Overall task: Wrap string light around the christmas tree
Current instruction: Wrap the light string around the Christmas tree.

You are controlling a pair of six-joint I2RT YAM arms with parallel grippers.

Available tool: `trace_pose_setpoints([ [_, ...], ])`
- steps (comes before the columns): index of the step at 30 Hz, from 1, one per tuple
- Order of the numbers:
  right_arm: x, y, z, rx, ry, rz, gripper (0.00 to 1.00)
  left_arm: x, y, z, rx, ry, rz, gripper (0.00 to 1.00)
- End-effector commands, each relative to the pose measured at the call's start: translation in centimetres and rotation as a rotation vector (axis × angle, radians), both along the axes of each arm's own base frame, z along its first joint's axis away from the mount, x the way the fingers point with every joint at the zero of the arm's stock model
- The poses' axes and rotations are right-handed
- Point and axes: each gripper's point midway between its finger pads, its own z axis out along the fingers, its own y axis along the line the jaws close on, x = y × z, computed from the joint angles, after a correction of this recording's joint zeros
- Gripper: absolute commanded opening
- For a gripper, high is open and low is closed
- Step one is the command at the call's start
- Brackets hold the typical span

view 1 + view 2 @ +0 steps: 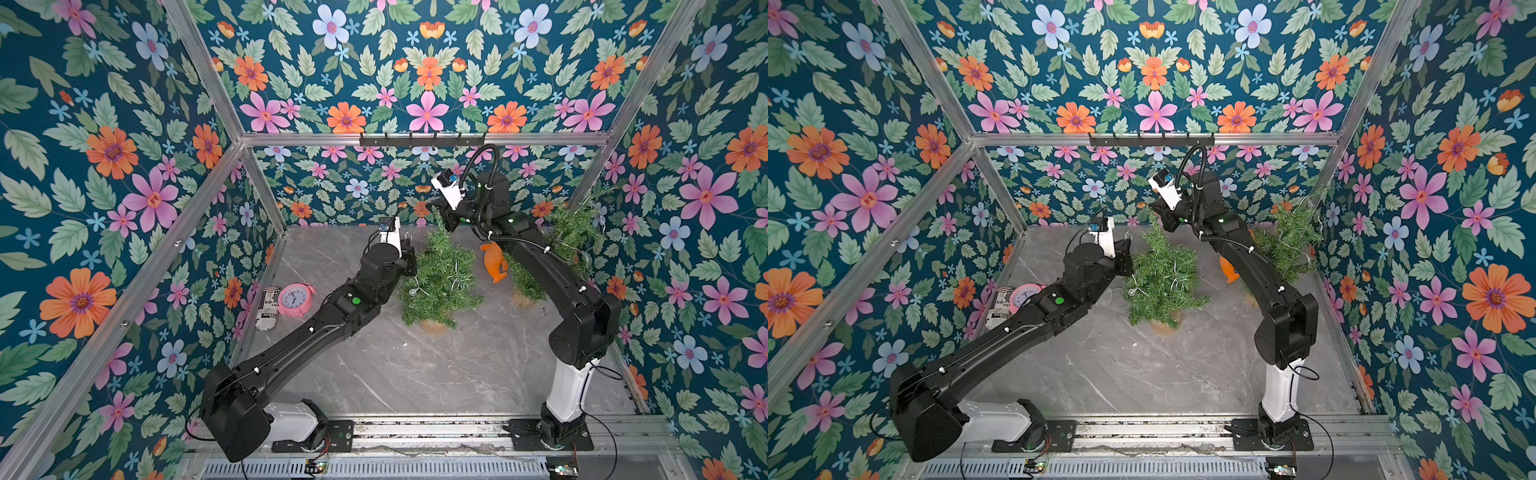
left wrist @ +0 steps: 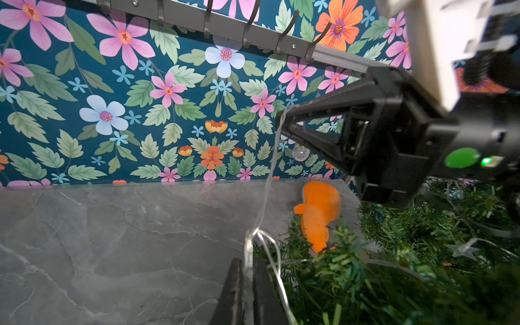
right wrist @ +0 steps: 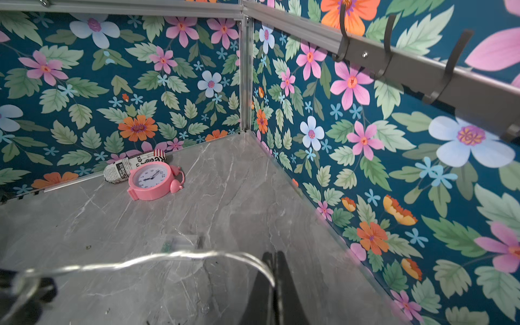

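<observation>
Midway through the trimming: strands of the string light [image 2: 266,183] already thread the branches of the christmas tree [image 1: 440,278] at mid-counter [image 1: 415,374]. A loose length runs up to the right hand [image 3: 274,270], pinched tight on it above the treetop. The left hand [image 2: 247,278] flanks the wire beside the tree — gripping or not, unclear. That free length is yet to be wound.

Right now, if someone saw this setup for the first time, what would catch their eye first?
The loud flowered walls on every side, then the black left arm and right arm meeting at a small green tree mid-table. A string light stretches from the left gripper up to the shut right gripper, and a pink clock lies by the left wall.
</observation>
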Motion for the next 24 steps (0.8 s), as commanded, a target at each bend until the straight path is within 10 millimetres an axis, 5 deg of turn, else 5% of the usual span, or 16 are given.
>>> trace_pose_setpoints([
  [1, -0.2, 0.0, 0.4, 0.026, -0.017, 0.011, 0.0, -0.8, -0.7, 1.0, -0.029, -0.008, -0.062, 0.34],
  [5, 0.0, -0.3, -0.4, 0.032, 0.006, 0.008, 0.0, -1.7, -0.3, 1.9, -0.045, -0.025, -0.083, 0.64],
  [8, 0.2, -0.4, -0.9, 0.031, 0.016, 0.003, 0.0, -2.0, 0.8, 2.1, -0.046, -0.032, -0.05, 0.74],
  [24, 2.3, -5.5, -3.3, -0.005, 0.077, -0.157, 0.0, -4.1, 3.4, 2.0, -0.071, -0.028, -0.024, 0.82],
])
